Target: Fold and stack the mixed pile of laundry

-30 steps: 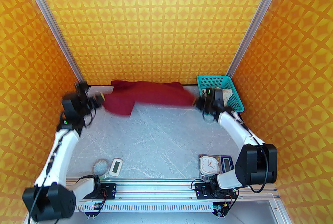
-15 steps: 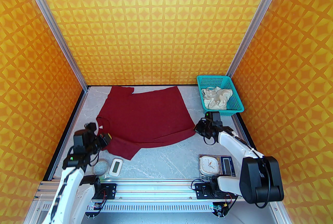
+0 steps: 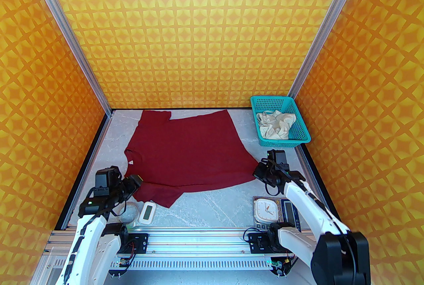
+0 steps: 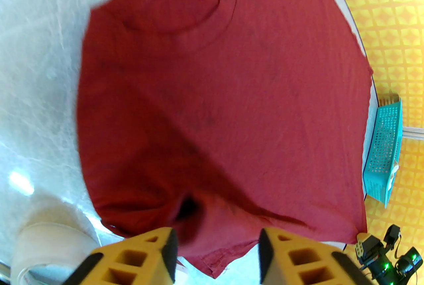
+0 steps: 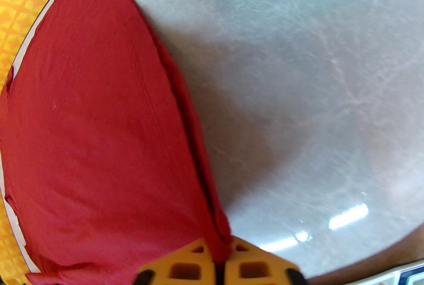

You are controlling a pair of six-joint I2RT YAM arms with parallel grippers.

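Note:
The dark red shirt (image 3: 188,154) lies spread flat across the middle of the table, collar to the left. My left gripper (image 3: 135,181) is at the near sleeve; in the left wrist view it (image 4: 217,255) stands open, with the shirt (image 4: 232,78) slack between its jaws. My right gripper (image 3: 257,173) is at the shirt's near right corner. The right wrist view shows this gripper (image 5: 220,267) shut on the hem of the shirt (image 5: 99,128). The cream-white shorts (image 3: 276,124) lie crumpled in the teal basket (image 3: 299,131).
The teal basket (image 4: 384,148) stands at the back right corner. Near the front edge, a tape roll (image 3: 129,211) and a white timer (image 3: 147,212) lie left, just below the sleeve. A clock (image 3: 266,209) rests on a scale (image 3: 288,209) at right.
Both arms drew the shirt from the back of the table toward the front and laid it out flat. The left jaws have opened off the sleeve.

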